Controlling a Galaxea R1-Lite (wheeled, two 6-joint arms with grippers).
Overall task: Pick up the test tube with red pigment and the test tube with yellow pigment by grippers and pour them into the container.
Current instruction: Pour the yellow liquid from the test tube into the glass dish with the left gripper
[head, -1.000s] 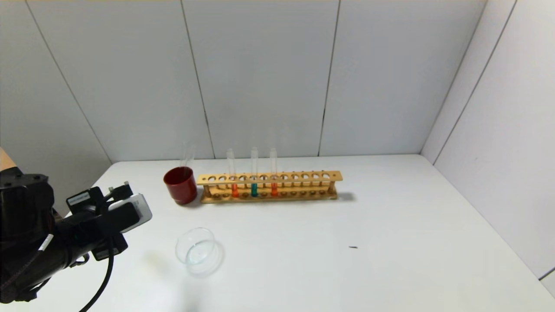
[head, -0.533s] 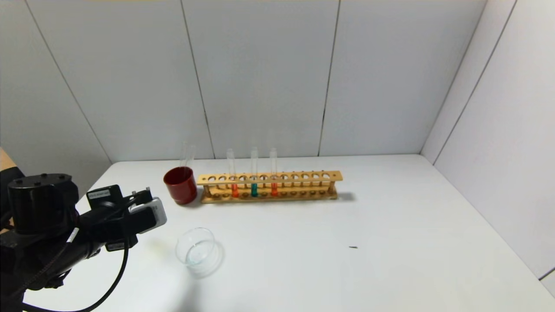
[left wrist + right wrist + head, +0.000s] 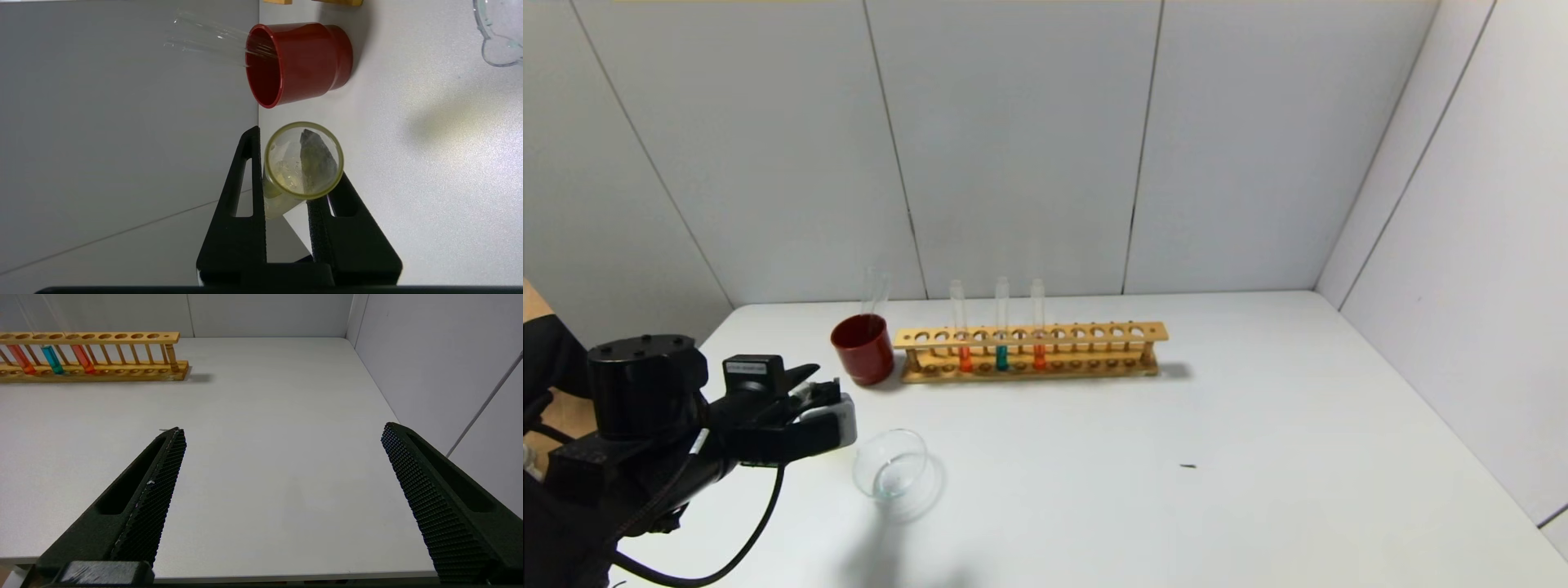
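The left claw (image 3: 296,179) pinches a round glass yellow tube (image 3: 302,163) beside the curved clear dish (image 3: 892,469). The right claw (image 3: 282,457), ribbed, gapes over bare white worktop (image 3: 261,416).

Standing in one wooden rack (image 3: 1029,353): two orange-red tubes (image 3: 965,358), one teal tube (image 3: 1001,357); sitting nearby, one red cup (image 3: 863,349), one glass dish (image 3: 892,465).

White bench (image 3: 1258,425) set in a corner of pale grey panelled walls.

The back wall (image 3: 1013,147) is made of flat grey panels split by thin dark seams that run top to bottom. A side wall (image 3: 1462,245) of the same panels meets it on the right and runs along the bench's right edge. The bench top is smooth and matt white, with one tiny dark speck (image 3: 1188,466) on it. Light is soft and even, and shadows on the bench are faint.
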